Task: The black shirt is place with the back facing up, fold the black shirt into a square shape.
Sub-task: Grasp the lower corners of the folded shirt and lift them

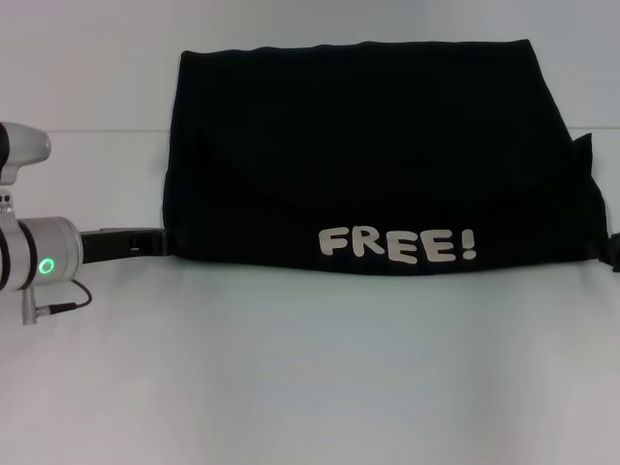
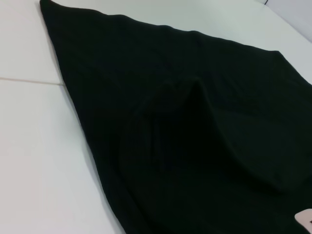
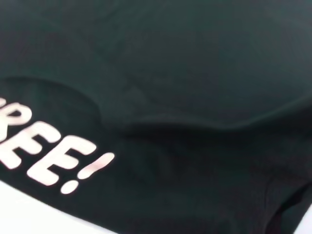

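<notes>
The black shirt (image 1: 368, 145) lies on the white table, folded into a wide band with its near part turned over so the white "FREE!" lettering (image 1: 397, 244) faces up. My left gripper (image 1: 163, 242) reaches in low from the left and meets the shirt's near left corner. Only a sliver of my right gripper (image 1: 613, 252) shows, at the shirt's near right corner on the picture's edge. The left wrist view holds the shirt (image 2: 195, 122) with a raised crease. In the right wrist view, the shirt (image 3: 195, 73) fills the frame, with the lettering (image 3: 48, 156) beside a soft fold ridge.
The white table (image 1: 310, 387) stretches toward me in front of the shirt. A seam in the tabletop (image 1: 87, 131) runs across behind the left arm. A small point of cloth (image 1: 581, 143) sticks out at the shirt's right side.
</notes>
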{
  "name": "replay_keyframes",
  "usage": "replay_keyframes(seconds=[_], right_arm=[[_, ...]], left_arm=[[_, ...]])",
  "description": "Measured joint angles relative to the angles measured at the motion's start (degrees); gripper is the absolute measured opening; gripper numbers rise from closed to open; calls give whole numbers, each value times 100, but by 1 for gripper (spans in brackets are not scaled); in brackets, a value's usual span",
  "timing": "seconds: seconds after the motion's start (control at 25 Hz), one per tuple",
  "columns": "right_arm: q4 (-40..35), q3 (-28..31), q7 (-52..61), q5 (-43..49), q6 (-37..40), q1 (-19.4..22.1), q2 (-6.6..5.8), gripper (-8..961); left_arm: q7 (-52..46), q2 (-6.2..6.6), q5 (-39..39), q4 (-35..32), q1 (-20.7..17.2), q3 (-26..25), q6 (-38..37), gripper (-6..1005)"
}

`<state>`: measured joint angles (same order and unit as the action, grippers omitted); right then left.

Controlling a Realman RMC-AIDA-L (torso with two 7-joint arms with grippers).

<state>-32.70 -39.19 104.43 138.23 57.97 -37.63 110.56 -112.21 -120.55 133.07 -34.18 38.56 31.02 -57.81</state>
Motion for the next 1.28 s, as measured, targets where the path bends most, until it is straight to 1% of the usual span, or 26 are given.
replay_keyframes(seconds=[0.24,0.32,0.36,0.4,0.44,0.48,0.56,0.72,0.8,0.92,1.04,1.16,1.28], right_arm=[[-143,140,-79,-184,368,227,-15,54],[-148,234,-115,-185,501,296,-19,54],[-164,326,-183,-186,624,341,-17,54],[-199,434,-261,-189,764,386,-6,54],[-317,684,-427,-191,1092,508,42,54],[-317,684,-427,-191,1092,508,42,54],[-491,876,-524,-192,1418,654,101,54],[-876,975,-551,-193,1825,962,232,54],[-1013,1004,-564,-191,1994,1116,279,54],[-1102,1181,-680,-192,2330,1323,302,54],[-1115,1476,-856,-186,2717,1520,304,54],[-1121,1664,-971,-170,3025,1732,309,54],[-1123,1807,-1143,-168,3173,1947,315,54]], left_arm=[[-122,-23,-9,-159,-97,-8,-251,12],[-180,-38,-3,-382,-279,-17,-796,13],[-191,-38,-5,-417,-312,-23,-888,13],[-210,-39,-6,-491,-371,-41,-1049,14],[-232,-39,-12,-576,-451,-89,-1258,15],[-237,-39,-13,-638,-505,-160,-1423,15],[-236,-36,-13,-735,-612,-349,-1819,16],[-158,12,15,-793,-793,-674,-2581,19],[-93,25,25,-859,-918,-801,-2954,20],[-5,28,56,-916,-1112,-931,-3501,22],[75,20,168,-922,-1261,-1083,-3939,24],[159,-3,294,-923,-1393,-1220,-4240,25],[200,-26,414,-924,-1504,-1268,-4499,27]])
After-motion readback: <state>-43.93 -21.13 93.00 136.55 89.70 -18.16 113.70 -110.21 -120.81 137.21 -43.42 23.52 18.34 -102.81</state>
